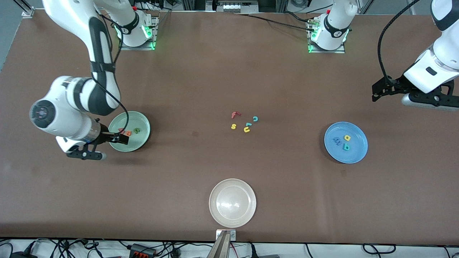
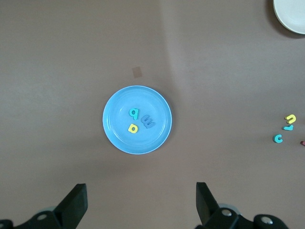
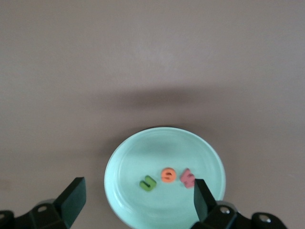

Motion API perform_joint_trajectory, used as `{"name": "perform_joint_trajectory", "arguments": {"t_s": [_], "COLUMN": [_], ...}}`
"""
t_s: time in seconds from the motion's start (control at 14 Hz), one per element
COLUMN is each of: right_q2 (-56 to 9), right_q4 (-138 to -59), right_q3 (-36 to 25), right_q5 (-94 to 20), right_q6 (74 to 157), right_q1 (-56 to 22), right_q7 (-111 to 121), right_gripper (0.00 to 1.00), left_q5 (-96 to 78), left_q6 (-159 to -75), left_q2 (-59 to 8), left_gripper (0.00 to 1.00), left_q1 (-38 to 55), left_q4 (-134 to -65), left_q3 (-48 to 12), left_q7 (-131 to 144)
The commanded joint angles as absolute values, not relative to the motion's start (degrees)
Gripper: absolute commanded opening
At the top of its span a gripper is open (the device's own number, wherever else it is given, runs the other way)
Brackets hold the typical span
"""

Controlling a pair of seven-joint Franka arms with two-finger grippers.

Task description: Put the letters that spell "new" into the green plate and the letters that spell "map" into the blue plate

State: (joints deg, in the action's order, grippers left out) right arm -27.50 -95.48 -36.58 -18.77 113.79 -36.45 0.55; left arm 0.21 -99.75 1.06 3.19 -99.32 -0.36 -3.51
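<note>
The green plate lies toward the right arm's end and holds the dark green "n", the orange "e" and the pinkish-red "w". My right gripper hangs open and empty well above that plate's rim. On the blue plate, toward the left arm's end, rest the blue "m", the yellow "a" and the teal "p". My left gripper is open, empty and raised over bare table beside the blue plate.
A whitish-beige plate sits near the table's front edge. Mid-table lie loose letters: a red "f", a teal "c", a yellow "s", a yellow "u" and another teal letter.
</note>
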Motion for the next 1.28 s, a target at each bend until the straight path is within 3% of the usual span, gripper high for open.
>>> {"name": "perform_joint_trajectory", "arguments": {"t_s": [0.0, 0.21, 0.64, 1.21], "right_q2": [-22.25, -17.24, -9.41, -7.65], "right_q4": [-84.5, -80.6, -80.68, -80.95], "right_q3": [-24.4, -11.89, -3.09, -5.8], "right_q5": [-9.88, -1.51, -1.15, 1.41], "right_q6": [101.99, 97.39, 95.02, 95.01], "right_q1": [-22.73, -10.58, 5.26, 1.49], "right_q7": [-2.29, -2.02, -0.09, 3.26], "right_gripper": [1.0, 1.0, 1.0, 1.0], "left_q5": [1.49, 1.49, 1.41, 1.32], "left_q6": [-98.7, -98.79, -98.44, -97.38], "left_q2": [1.06, 0.97, 0.88, 0.97], "left_gripper": [1.0, 1.0, 1.0, 1.0], "left_q1": [3.87, 3.87, 3.87, 3.78], "left_q4": [-98.26, -98.26, -97.56, -97.47], "left_q3": [-0.35, -1.14, -1.23, -1.14], "left_q7": [-4.39, -4.31, -4.13, -3.78]}}
